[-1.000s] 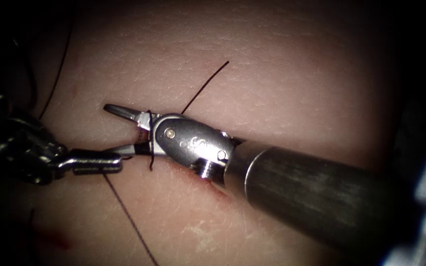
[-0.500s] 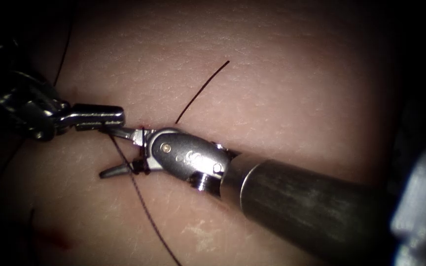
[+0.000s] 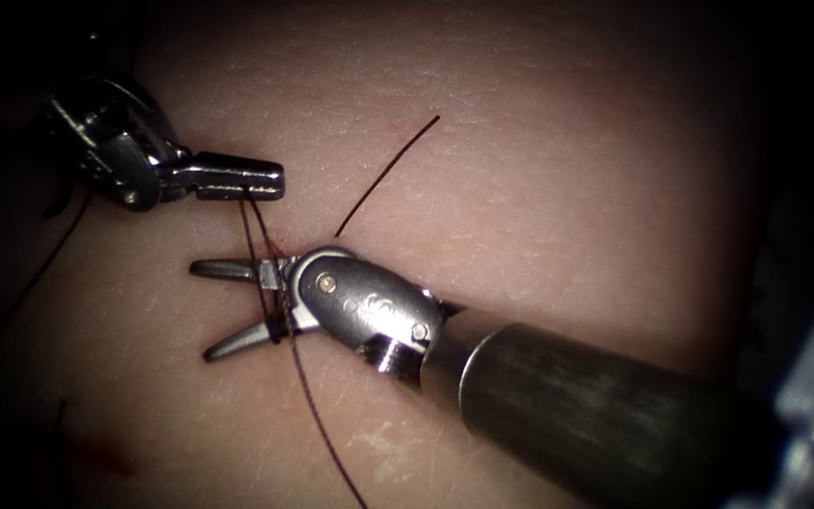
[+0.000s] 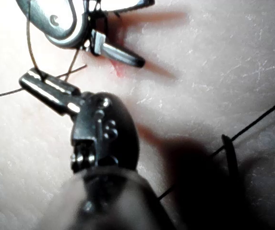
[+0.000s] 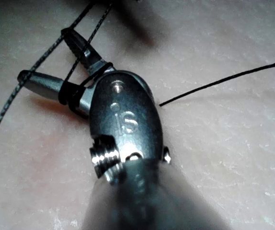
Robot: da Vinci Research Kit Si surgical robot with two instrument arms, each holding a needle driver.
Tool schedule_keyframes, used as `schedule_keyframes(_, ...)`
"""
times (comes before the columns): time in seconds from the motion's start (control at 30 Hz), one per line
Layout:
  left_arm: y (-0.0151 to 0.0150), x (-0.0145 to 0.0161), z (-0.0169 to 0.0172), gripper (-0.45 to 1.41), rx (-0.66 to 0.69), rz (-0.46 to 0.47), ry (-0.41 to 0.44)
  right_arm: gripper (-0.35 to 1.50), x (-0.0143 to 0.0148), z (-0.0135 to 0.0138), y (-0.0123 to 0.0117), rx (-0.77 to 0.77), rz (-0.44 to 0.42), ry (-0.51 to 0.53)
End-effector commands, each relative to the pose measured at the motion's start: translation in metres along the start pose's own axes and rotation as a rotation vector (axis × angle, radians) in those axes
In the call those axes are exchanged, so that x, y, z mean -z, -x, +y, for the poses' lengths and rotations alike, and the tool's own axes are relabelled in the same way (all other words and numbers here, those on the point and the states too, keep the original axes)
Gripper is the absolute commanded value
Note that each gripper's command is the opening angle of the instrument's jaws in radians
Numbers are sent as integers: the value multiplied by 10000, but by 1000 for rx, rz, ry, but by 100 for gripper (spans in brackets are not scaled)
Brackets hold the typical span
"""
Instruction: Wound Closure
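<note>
My left tool [image 3: 270, 178] lies over the tissue [image 3: 539, 170] above and left of the right tool, its jaws shut on the dark thread [image 3: 254, 221]. From there the thread drops and wraps around my right tool [image 3: 202, 311], whose open jaws hold nothing between them. It then trails away down the tissue [image 3: 332, 452]. A free thread end [image 3: 388, 174] rises from beside the right tool's wrist. In the left wrist view the left tool [image 4: 29, 79] pinches the thread. In the right wrist view the loop [image 5: 67, 91] sits around the spread jaws of the right tool [image 5: 43, 55].
A small red mark of the cut [image 3: 275, 247] shows just above the right tool's jaws. A smear of red fluid [image 3: 105, 462] lies on the tissue at the lower left. The right tool's thick shaft [image 3: 595, 405] crosses the lower right.
My left tool has swung from below the right tool's jaws up to above them, carrying the thread across. The right tool's jaws stayed open and shifted slightly down.
</note>
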Motion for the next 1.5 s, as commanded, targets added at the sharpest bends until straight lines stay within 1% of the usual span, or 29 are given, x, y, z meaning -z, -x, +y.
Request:
schedule_keyframes(0.03, 6, -6, 8, -45, -2, 9, 3, 86, -9, -1, 9, -11, 23, -11)
schedule_keyframes(0.13, 11, -7, 11, -45, 1, 34, 2, 84, -7, -1, 9, -23, 57, -28)
schedule_keyframes(0.2, 18, -6, 14, -45, 0, 46, 3, 71, -5, -1, 8, -31, 83, -43)
schedule_keyframes(0.3, 23, -4, 18, -45, -4, 44, 4, 66, -3, 0, 6, -31, 99, -47)
schedule_keyframes(0.47, 34, 3, 31, -45, 7, 27, 10, 66, 4, 2, -2, -53, 164, -41)
schedule_keyframes(0.57, 39, 8, 38, -45, 18, 20, 14, 61, 9, 2, -6, -56, 184, -45)
schedule_keyframes(0.63, 42, 13, 42, -45, 26, 12, 17, 61, 11, 4, -7, -58, 194, -42)
schedule_keyframes(0.93, 43, 21, 58, -45, 41, 0, 23, 61, 17, 8, -12, -70, 277, -8)
schedule_keyframes(0.97, 43, 22, 59, -45, 45, -2, 24, 61, 18, 8, -12, -70, 281, -10)
schedule_keyframes(1.03, 42, 25, 63, -45, 42, -7, 25, 52, 21, 9, -11, -72, 283, 0)
schedule_keyframes(1.1, 40, 28, 67, -45, 50, -6, 27, 49, 24, 9, -10, -74, 279, 13)
schedule_keyframes(1.17, 38, 31, 71, -45, 52, -9, 29, 49, 28, 11, -7, -76, 288, 34)
schedule_keyframes(1.2, 37, 32, 73, -45, 56, -9, 30, 44, 31, 12, -5, -78, 294, 47)
schedule_keyframes(1.3, 35, 35, 80, -45, 62, -9, 32, 42, 36, 15, -3, -81, 297, 68)
schedule_keyframes(1.33, 34, 35, 82, -45, 60, -9, 33, 32, 38, 16, -2, -82, 297, 73)
schedule_keyframes(1.37, 34, 36, 83, -45, 65, -9, 33, 27, 40, 16, -2, -84, 299, 77)
schedule_keyframes(1.5, 33, 37, 85, -45, 69, -9, 34, 25, 43, 19, -2, -89, 299, 100)
